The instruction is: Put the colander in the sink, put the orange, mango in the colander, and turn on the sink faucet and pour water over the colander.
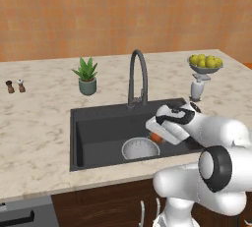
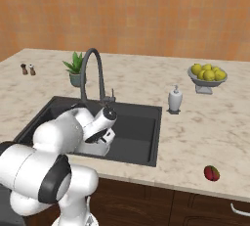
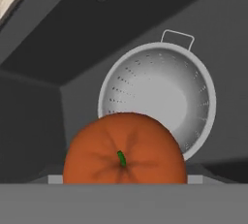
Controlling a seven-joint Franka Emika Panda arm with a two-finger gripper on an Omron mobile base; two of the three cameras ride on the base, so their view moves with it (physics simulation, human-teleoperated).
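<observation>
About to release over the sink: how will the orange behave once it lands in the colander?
The orange is round and smooth, so it will likely roll on landing. The colander has a deep curved bowl, which should probably catch it and settle it near the middle. The colander looks thin and sits loose on the sink floor, so an off-centre drop might nudge or tip it.
</observation>
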